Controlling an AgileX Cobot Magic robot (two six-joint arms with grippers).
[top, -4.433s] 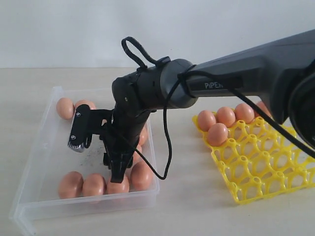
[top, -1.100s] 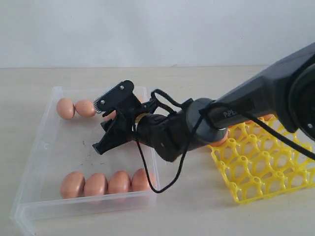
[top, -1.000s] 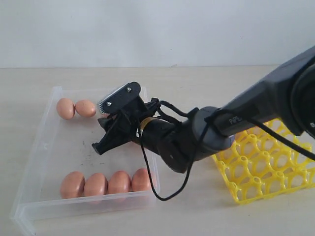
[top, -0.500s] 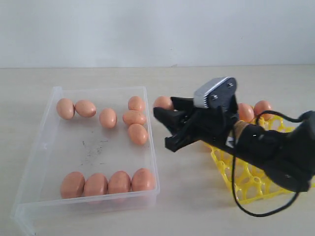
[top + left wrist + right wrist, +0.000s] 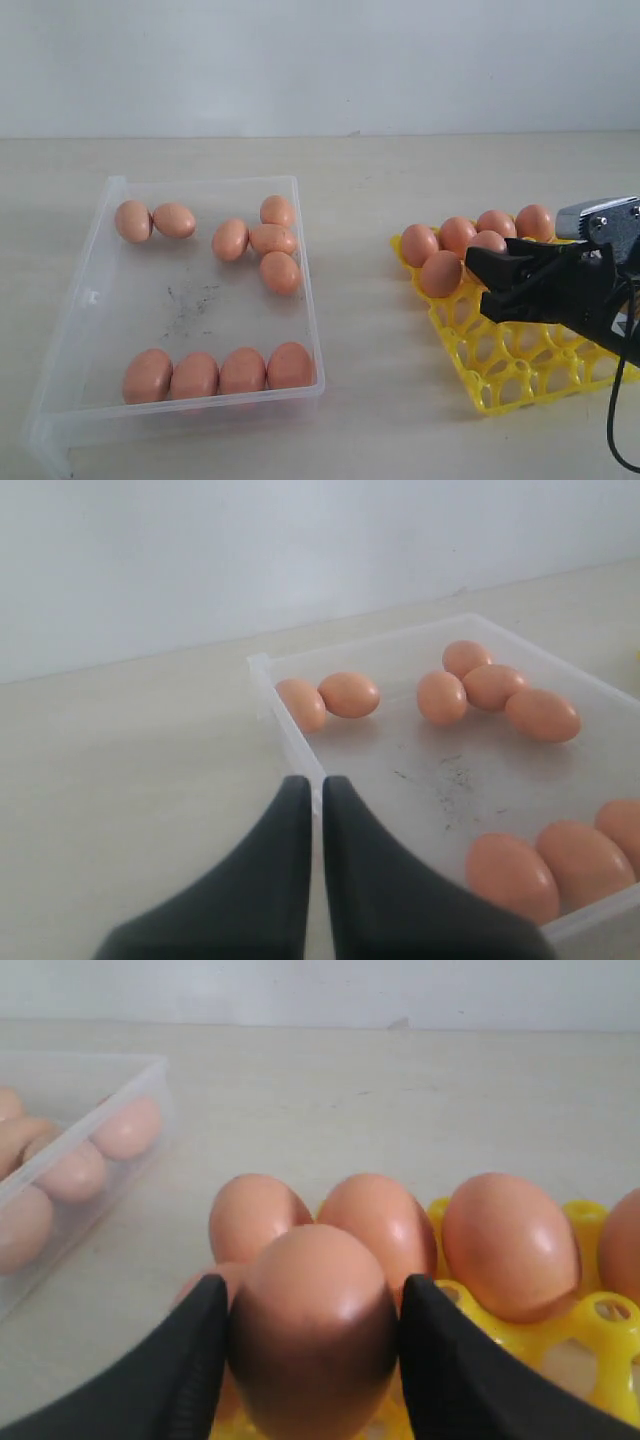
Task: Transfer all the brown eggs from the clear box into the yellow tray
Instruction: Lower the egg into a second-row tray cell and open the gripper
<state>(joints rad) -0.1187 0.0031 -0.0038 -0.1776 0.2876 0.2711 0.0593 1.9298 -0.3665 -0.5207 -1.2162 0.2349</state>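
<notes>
Right wrist view: egg [image 5: 312, 1330] clamped between jaws; grip unclear from exterior.

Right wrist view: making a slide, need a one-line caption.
Right gripper holds a brown egg over the yellow tray, next to eggs already seated.

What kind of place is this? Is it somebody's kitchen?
Probably not a kitchen, more likely a robot test bench: a bare pale table against a blank white wall, and a robot's right gripper holding a brown egg over a yellow tray.
</notes>
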